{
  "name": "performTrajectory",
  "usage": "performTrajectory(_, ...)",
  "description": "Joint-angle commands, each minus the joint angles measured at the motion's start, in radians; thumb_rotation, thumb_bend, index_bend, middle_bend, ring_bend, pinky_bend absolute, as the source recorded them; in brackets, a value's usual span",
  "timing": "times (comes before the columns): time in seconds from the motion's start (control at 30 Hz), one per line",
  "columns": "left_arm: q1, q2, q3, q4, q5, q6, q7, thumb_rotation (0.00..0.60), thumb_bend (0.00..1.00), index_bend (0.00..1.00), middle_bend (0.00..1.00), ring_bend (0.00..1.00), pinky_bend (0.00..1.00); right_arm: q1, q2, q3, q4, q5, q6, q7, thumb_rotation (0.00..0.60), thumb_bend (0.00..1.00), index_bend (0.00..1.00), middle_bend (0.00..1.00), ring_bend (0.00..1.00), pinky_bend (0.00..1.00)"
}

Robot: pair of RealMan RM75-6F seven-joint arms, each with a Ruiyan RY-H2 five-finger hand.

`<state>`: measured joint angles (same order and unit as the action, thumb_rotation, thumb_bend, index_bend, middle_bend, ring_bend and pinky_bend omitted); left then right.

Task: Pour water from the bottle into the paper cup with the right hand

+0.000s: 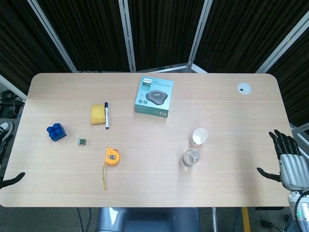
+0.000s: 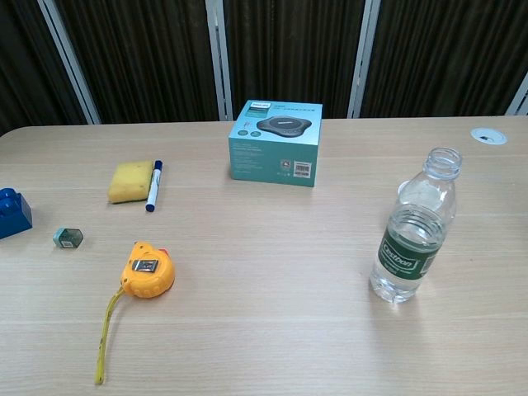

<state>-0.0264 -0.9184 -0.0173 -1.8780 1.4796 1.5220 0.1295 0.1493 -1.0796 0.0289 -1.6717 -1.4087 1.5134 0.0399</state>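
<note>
A: Where is the right hand (image 1: 291, 162)?

B: Over the counter's (image 1: 231, 121) right edge in the head view, fingers spread apart and holding nothing. The chest view does not show it.

A: And the left hand (image 1: 10, 181)?

B: Only a dark tip shows at the counter's lower left corner. I cannot tell how its fingers lie.

A: The bottle (image 2: 414, 228)?

B: Standing upright on the counter, cap off, partly filled with water, with a dark green label. It is well apart from the right hand, toward the counter's middle.

A: The paper cup (image 1: 199, 137)?

B: Upright and open, just beside the bottle on its far side. In the chest view it stands behind the bottle and is mostly hidden.

A: What else lies there?

B: A teal box (image 1: 154, 96) near the far middle. Left of it, a yellow sponge (image 1: 98, 114) with a marker (image 1: 106, 115) touching its right side. A blue block (image 1: 56, 131) sits near the left edge, a small sharpener (image 1: 82, 141) beside it, and a yellow tape measure (image 1: 112, 156) with its tape pulled out toward the near edge. A white grommet (image 1: 244, 88) is set in the far right corner.
</note>
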Motion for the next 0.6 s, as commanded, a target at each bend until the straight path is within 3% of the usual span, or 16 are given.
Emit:
performTrajectory(0.03, 0.002, 0.003, 0.001, -0.001, 0.002, 0.001, -0.003, 0.6, 0.0, 0.0, 0.0, 0.0, 0.0, -0.006, -0.001, 0.004, 0.003, -0.008, 0.003, 0.005, 0.6, 0.0, 0.0, 0.0, 0.0, 0.0)
performTrajectory(0.27, 0.007, 0.005, 0.007, -0.01, 0.015, 0.007, 0.0, 0.6, 0.0, 0.0, 0.0, 0.0, 0.0, -0.002, 0.003, -0.004, 0.005, -0.032, -0.045, 0.084, 0.6, 0.0, 0.0, 0.0, 0.0, 0.0)
performTrajectory(0.4, 0.002, 0.002, 0.009, -0.01, 0.023, -0.002, 0.002, 0.6, 0.0, 0.0, 0.0, 0.0, 0.0, 0.043, 0.043, -0.042, 0.016, -0.067, -0.203, 0.325, 0.6, 0.0, 0.0, 0.0, 0.0, 0.0)
performTrajectory(0.6, -0.019, -0.013, 0.004, -0.004, 0.018, -0.034, 0.013, 0.6, 0.0, 0.0, 0.0, 0.0, 0.0, 0.123, -0.001, -0.098, 0.167, -0.199, -0.345, 0.702, 0.6, 0.0, 0.0, 0.0, 0.0, 0.01)
